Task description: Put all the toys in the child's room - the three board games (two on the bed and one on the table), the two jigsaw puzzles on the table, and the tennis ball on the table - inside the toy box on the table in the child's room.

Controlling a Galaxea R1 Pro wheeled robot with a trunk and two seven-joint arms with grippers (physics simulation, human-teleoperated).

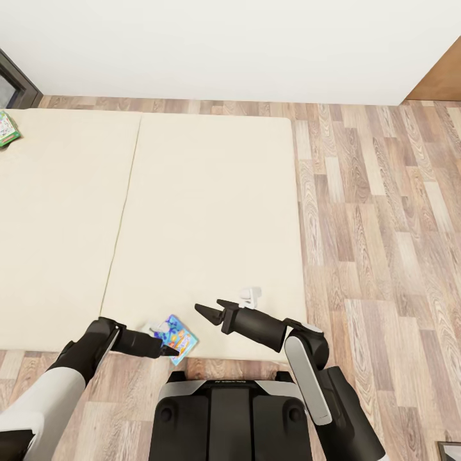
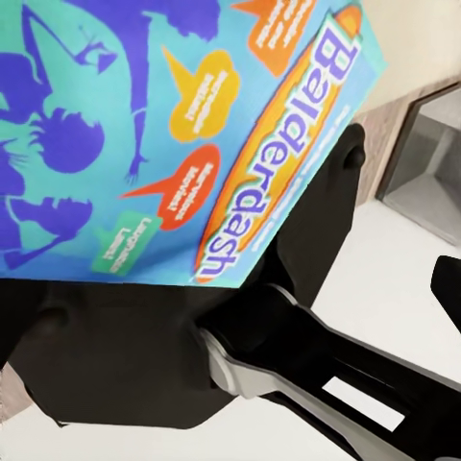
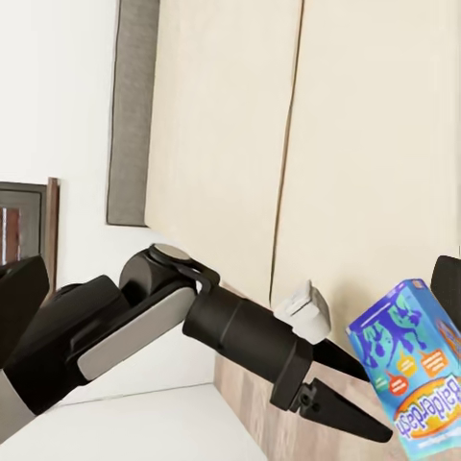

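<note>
Head view: left gripper (image 1: 168,349) clamping Balderdash box (image 1: 180,338) at bed's (image 1: 192,211) near edge; right gripper (image 1: 212,310) hanging w/ fingers apart.

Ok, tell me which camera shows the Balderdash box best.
The left wrist view: the Balderdash box is close, with a readable title, held in the left tool. The right wrist view shows most of the box, small; the head view shows it tiny.

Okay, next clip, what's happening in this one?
The robot stands at the edge of the bed. Its left claw holds a blue Balderdash board game at the mattress's near edge. The right claw hangs open beside it, holding nothing. A second, green board game lies at the far left of the bed. No toy box can be seen here.
</note>
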